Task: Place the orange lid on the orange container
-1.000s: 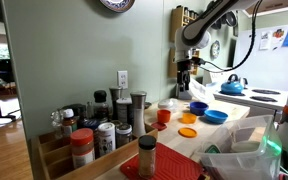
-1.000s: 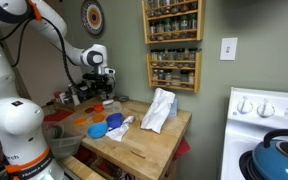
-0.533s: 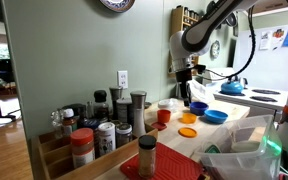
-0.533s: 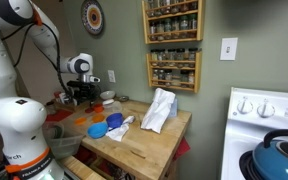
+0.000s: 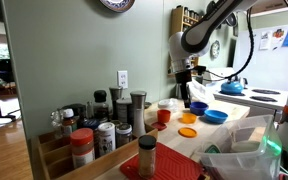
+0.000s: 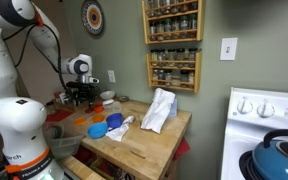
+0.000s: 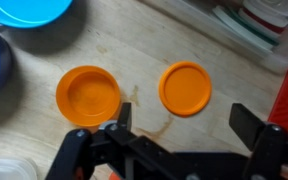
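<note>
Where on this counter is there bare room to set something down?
In the wrist view, bare wood lies between blue bowls, container and lid; only a narrow strip separates those two. In an exterior view, the counter beside the cloth is bare. Crowded near those bowls.

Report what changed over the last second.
The arm swung sideways and slightly lower, then slowed. The gripper now hangs open above the orange lid and orange container. Nothing was grasped or released. Lid, container and blue bowls stayed put, with the lid still off.
</note>
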Robot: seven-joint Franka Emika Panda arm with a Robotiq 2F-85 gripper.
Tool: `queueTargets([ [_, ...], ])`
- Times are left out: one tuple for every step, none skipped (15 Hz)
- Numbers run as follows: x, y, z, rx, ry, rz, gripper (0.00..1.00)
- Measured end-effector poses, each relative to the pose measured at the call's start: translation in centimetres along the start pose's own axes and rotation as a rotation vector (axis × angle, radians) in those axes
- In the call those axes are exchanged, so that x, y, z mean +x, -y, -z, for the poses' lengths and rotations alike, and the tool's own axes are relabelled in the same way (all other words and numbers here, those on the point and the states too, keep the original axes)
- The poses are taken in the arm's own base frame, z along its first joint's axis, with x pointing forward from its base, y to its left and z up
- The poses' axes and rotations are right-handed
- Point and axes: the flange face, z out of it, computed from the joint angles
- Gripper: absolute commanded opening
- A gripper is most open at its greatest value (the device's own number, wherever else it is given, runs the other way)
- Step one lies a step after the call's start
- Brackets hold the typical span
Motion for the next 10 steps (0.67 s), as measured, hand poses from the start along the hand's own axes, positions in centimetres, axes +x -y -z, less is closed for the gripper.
queueTargets([
  [0.2, 0.4, -0.3, -0.001, -0.002, 0.025, 1.0],
  [0.5, 1.0, -0.7, -0.002, -0.002, 0.049, 1.0],
  [0.7, 1.6, -1.3, -0.002, 0.001, 0.07, 1.0],
  [0.9, 2.2, -2.0, -0.001, 0.011, 0.093, 1.0],
  [1.1, 2.9, -2.8, 0.0, 0.022, 0.116, 1.0],
  [1.2, 3.5, -3.8, 0.003, 0.035, 0.136, 1.0],
  [1.4, 4.0, -4.8, 0.005, 0.04, 0.148, 1.0],
  [1.7, 4.4, -5.7, 0.005, 0.037, 0.157, 1.0],
  [2.0, 4.8, -6.5, 0.003, 0.029, 0.166, 1.0],
  [2.3, 5.0, -7.2, -0.001, 0.02, 0.174, 1.0],
])
